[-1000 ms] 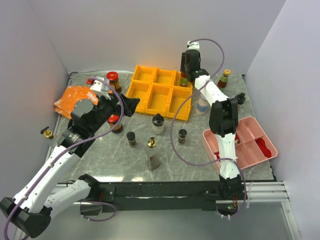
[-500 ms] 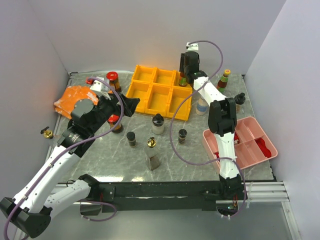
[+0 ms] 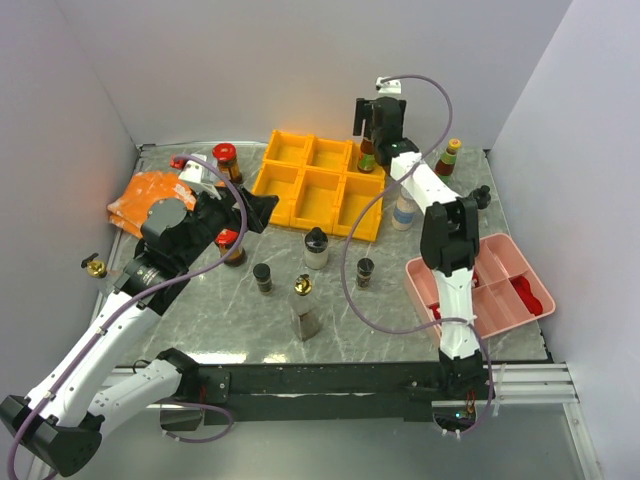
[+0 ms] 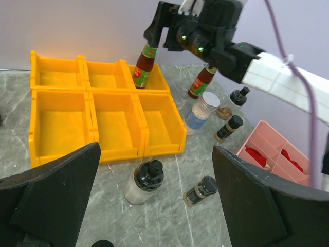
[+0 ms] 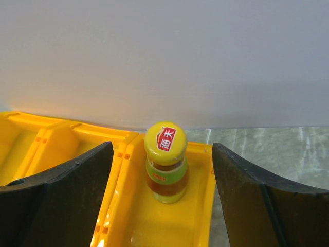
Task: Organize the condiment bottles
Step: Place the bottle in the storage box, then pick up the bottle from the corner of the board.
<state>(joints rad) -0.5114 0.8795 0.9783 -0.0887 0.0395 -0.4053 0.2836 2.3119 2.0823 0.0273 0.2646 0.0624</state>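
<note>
A yellow-capped sauce bottle (image 5: 165, 164) stands upright in the back right compartment of the yellow bin tray (image 5: 121, 206). My right gripper (image 5: 162, 146) is open around it, with a gap on each side. From above, the same bottle (image 3: 367, 160) sits just under the right gripper (image 3: 369, 140). My left gripper (image 3: 265, 212) hangs open and empty in front of the tray (image 3: 300, 215). Between its fingers in the left wrist view are a black-capped clear jar (image 4: 145, 181) and a small dark jar (image 4: 201, 190). Several other bottles stand loose on the table, among them a gold-capped one (image 3: 304, 310) and a red-capped jar (image 3: 226, 160).
An orange cloth (image 3: 145, 195) lies at the left behind the left arm. A pink divided tray (image 3: 420, 275) holding red packets (image 3: 530, 295) sits at the right edge. Another yellow-capped bottle (image 3: 446, 158) and a white-capped jar (image 3: 404, 212) stand beside the right arm. Walls enclose three sides.
My right gripper has opened and let go of the yellow-capped bottle, which now stands in the back right compartment. The left arm has not moved.
</note>
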